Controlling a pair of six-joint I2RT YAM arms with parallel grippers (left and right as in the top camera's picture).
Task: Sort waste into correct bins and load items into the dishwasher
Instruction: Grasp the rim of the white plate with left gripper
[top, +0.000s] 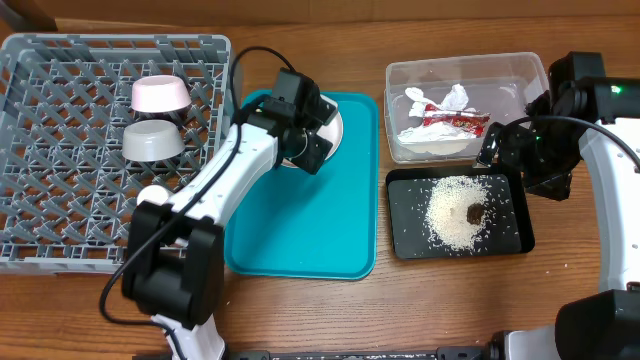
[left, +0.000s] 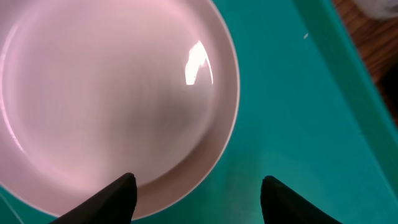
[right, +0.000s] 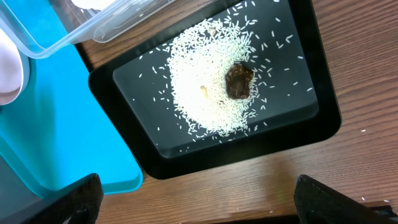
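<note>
The pinkish-white bowl (top: 334, 127) lies at the far end of the teal tray (top: 330, 230). My left gripper (top: 316, 142) is open just above it. In the left wrist view the bowl (left: 106, 93) fills the left part of the frame and the open fingers (left: 198, 182) straddle its rim. The pinkish-bottomed dish (top: 160, 95), grey bowl (top: 153, 141) and a small white cup (top: 152, 195) sit in the grey rack (top: 60, 150). The wrapper (top: 455, 122) and napkin (top: 440, 100) lie in the clear tub (top: 530, 70). Rice (right: 205, 93) and a brown lump (right: 239, 81) lie in the black tray (right: 292, 130). My right gripper (top: 500, 145) (right: 199, 186) is open and empty. The chopsticks are out of view.
The black tray (top: 400, 215) lies right of the teal tray, in front of the clear tub. Bare wooden table (right: 249, 186) lies along the black tray's front edge. The left arm reaches over the rack's right wall.
</note>
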